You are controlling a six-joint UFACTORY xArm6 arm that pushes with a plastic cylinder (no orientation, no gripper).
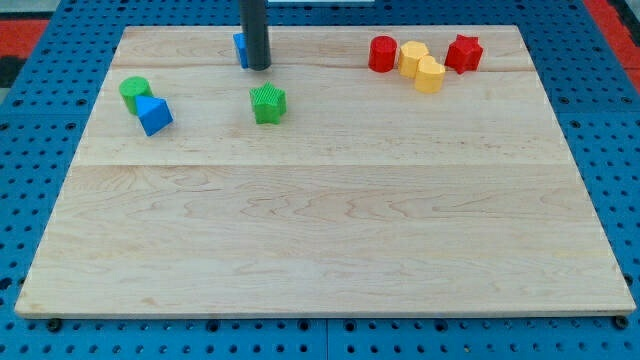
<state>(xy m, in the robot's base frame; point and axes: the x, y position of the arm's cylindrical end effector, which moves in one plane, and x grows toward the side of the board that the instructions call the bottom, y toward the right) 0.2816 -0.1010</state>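
Observation:
My tip (259,67) rests on the board near the view's top, left of centre. It stands right against a blue block (240,49), which is mostly hidden behind the rod, so its shape is unclear. Just below and slightly right of the tip lies a green star-like block (268,104). Farther to the view's left sit a green cylinder (135,92) and a blue triangular block, touching each other.
At the view's top right is a cluster: a red cylinder (382,54), two yellow blocks (412,56) (429,75), and a red star-like block (464,53). The wooden board (330,230) lies on a blue pegboard surface (30,140).

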